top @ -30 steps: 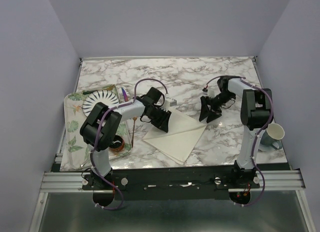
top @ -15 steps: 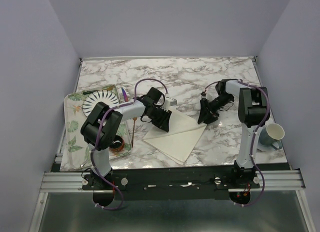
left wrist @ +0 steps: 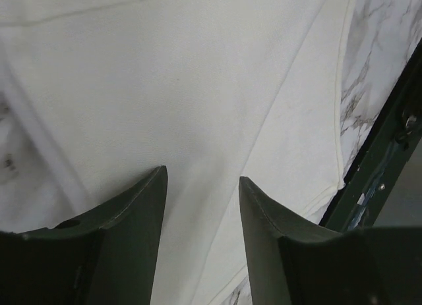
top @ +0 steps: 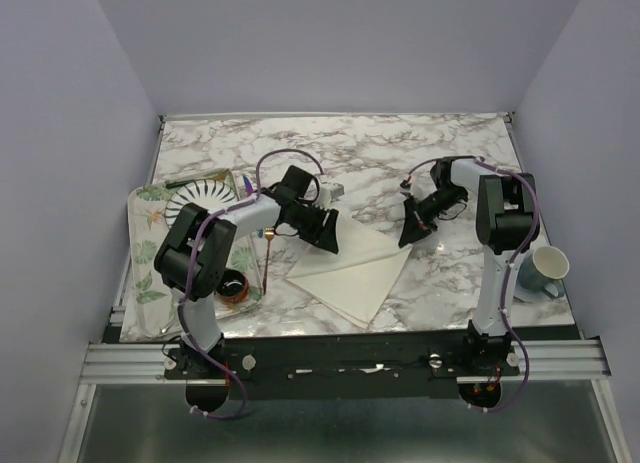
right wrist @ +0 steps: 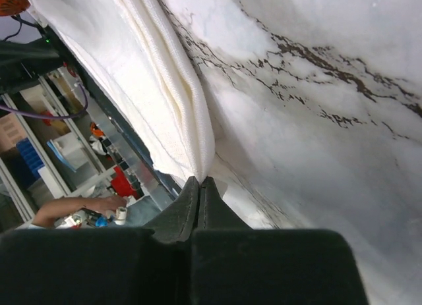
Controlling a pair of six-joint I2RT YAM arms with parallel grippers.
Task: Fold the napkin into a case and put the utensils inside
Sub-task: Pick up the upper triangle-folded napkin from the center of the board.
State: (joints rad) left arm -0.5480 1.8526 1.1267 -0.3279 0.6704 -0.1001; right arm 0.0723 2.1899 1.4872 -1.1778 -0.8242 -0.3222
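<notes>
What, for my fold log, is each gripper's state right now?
Left gripper: open, above the napkin, holding nothing.
Right gripper: shut on the napkin's corner.

One napkin (top: 350, 273), one striped plate (top: 195, 195), one tray (top: 145, 268), one mug (top: 545, 273), two arms (top: 210, 248) (top: 505, 218).

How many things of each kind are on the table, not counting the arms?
Napkin: 1
Striped plate: 1
Leaf-patterned tray: 1
Mug: 1
Dark round dish: 1
Utensils: 2, purple utensil and copper fork
Total: 7
</notes>
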